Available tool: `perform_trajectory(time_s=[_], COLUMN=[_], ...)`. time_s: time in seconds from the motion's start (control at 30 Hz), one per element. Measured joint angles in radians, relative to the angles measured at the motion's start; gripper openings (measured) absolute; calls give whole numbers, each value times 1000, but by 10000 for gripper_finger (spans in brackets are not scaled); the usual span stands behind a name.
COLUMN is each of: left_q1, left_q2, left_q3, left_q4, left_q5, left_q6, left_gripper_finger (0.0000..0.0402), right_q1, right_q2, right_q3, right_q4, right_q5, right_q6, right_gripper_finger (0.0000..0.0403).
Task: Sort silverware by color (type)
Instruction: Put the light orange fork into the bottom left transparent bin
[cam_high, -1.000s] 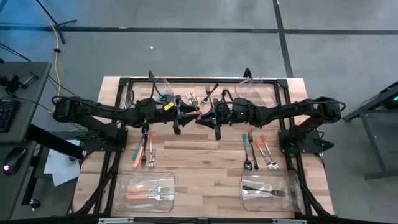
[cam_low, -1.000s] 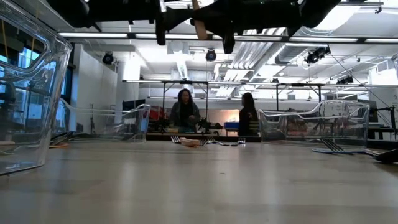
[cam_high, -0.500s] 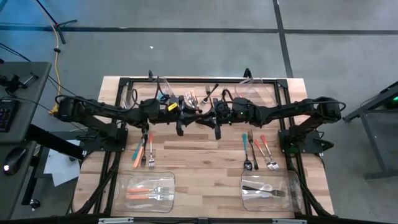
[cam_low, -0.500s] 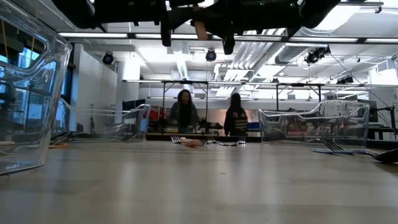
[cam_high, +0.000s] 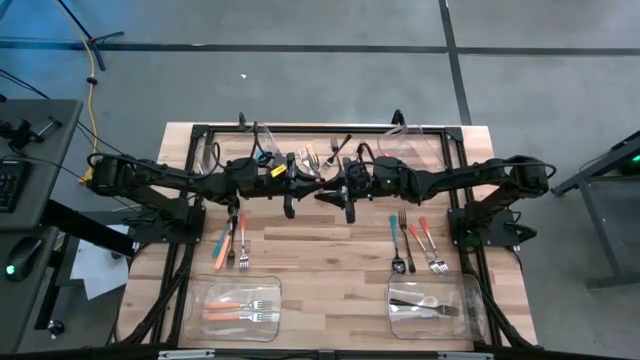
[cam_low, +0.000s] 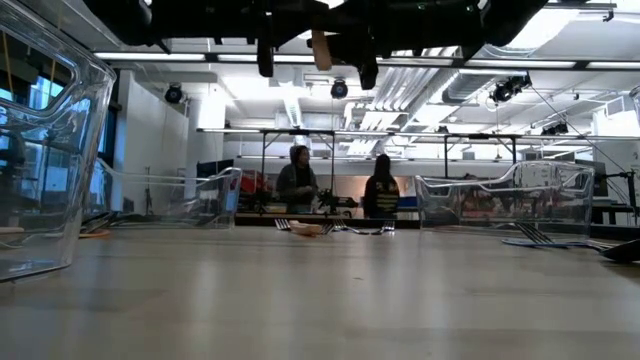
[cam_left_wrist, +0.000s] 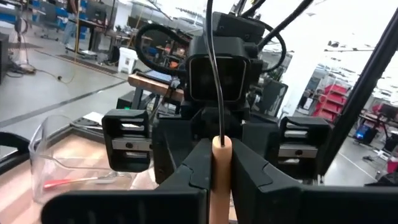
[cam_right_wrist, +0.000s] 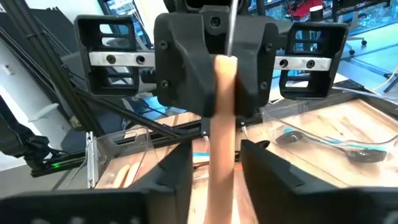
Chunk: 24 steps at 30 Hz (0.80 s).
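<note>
Left wrist view gave us the nearest evidence: the left pincer (cam_left_wrist: 221, 155) was clamped on the orange-handled piece (cam_left_wrist: 221, 177), both fingers pressed against the handle. A thin dark metal shaft ran on from it toward the other arm. We could not tell whether the piece was a fork or a spoon.

Facing it, the right pincer (cam_right_wrist: 216, 150) had its fingers spread, standing either side of the same handle and having just let go of it.

We judged this a hand-over in mid-air, high above the tabletop (cam_high: 320, 270) and between the two arms. Next, the right arm would need to draw away, leaving the handle in the left fingers. A smooth, slim handle could swivel or drop if release came early.

Just beyond the pincers lay the unsorted pile (cam_high: 322, 155). Below and to the left pincer's side lay a short row of orange and teal pieces (cam_high: 228, 245). On the right pincer's side lay a teal, dark and red row (cam_high: 412, 245). Farther off stood the left bin (cam_high: 200, 312), holding orange-handled forks, and the right bin (cam_high: 475, 310), holding dark ones.
</note>
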Motion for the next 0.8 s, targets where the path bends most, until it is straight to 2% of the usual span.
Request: perform_trajectory(time_s=[0.13,0.3,0.57,0.7,0.8], left_q1=[6,23,34,33,33], left_q2=[-1,-55,-249,-350,-427], left_q3=[0,-1,-2,-58,-125], left_q4=[-48,-142,-459,-472,-453], left_q5=[28,54,50,14,-39], left_q6=[-1,0,79,77,46], left_gripper_finger=[16,16,16,16,16], right_q1=[0,-12,-56,-66,-65], right_q2=[-17,-90,-272,-348,-400], right_q3=[0,0,0,-1,-44], right_q4=[-38,-231,-594,-713,-708], right_q5=[0,6,71,71,71], right_q6=[14,-15,-46,-51,-44], right_gripper_finger=[155,174,178,178,178])
